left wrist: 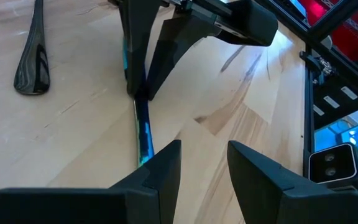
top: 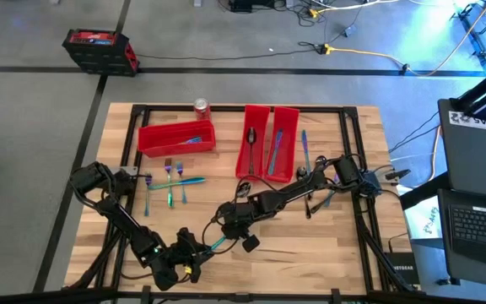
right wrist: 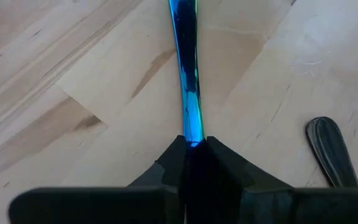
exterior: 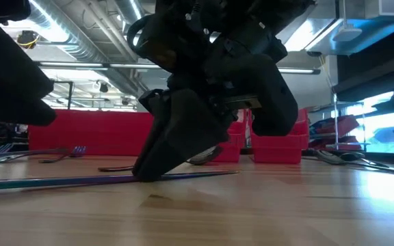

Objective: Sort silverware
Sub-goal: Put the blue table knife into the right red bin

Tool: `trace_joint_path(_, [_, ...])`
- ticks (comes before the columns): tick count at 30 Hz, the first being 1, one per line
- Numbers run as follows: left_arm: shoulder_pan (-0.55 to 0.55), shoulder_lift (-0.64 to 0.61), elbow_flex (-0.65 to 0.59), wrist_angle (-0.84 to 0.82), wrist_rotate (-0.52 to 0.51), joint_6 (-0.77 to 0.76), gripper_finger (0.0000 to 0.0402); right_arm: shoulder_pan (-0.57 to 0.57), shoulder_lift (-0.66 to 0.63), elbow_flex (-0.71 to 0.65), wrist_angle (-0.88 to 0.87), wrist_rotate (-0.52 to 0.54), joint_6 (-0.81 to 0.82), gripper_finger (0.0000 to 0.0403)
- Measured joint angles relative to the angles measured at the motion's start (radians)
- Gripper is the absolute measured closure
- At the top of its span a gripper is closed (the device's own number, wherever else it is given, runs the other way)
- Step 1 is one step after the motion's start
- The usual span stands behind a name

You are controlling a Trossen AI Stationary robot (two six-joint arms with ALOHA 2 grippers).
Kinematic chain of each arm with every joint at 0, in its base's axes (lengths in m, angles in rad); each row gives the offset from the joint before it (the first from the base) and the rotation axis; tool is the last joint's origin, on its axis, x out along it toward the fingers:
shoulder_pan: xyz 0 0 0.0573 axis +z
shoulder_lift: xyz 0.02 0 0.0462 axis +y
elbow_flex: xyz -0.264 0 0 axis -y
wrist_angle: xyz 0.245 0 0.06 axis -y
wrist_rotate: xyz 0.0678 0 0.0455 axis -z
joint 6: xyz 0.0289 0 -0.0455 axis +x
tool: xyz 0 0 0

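Pinching down at the bench's (top: 310, 245) near edge, around the middle: right gripper (right wrist: 191, 149) has its fingers nearly together on an iridescent blue-teal utensil (right wrist: 188, 74) lying flat on the wood. Looks like a light, stiff, slick metal piece, so grip it across the narrow handle and squeeze firmly or it may skate. Left gripper (left wrist: 204, 165) sits just beside the same piece's other end, fingers partway apart, holding nothing. Dark spoon (right wrist: 328, 149) lies near.

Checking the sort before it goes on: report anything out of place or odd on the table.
A red soda can stands by the red bins, not silverware. Several forks lie loose on the table. The right gripper pinches a blue utensil.
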Motion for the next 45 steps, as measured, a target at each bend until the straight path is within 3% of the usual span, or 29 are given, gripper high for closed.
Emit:
trace_joint_path(15, [0.001, 0.000, 0.000, -0.002, 0.000, -0.033, 0.0283, -0.002, -0.001, -0.002, 0.004, -0.060, 0.037, 0.0367])
trace_joint_path(23, [0.001, 0.000, 0.000, -0.006, 0.000, -0.062, 0.0283, 0.006, -0.002, -0.002, 0.004, -0.008, -0.057, 0.0366])
trace_joint_path(31, [0.001, 0.000, 0.000, -0.007, 0.000, -0.076, 0.0283, 0.051, -0.004, -0.002, 0.008, 0.134, -0.207, 0.0386])
trace_joint_path(45, [0.002, 0.000, 0.000, -0.029, 0.000, -0.127, 0.0283, 0.066, -0.019, -0.003, -0.001, 0.172, -0.178, 0.0398])
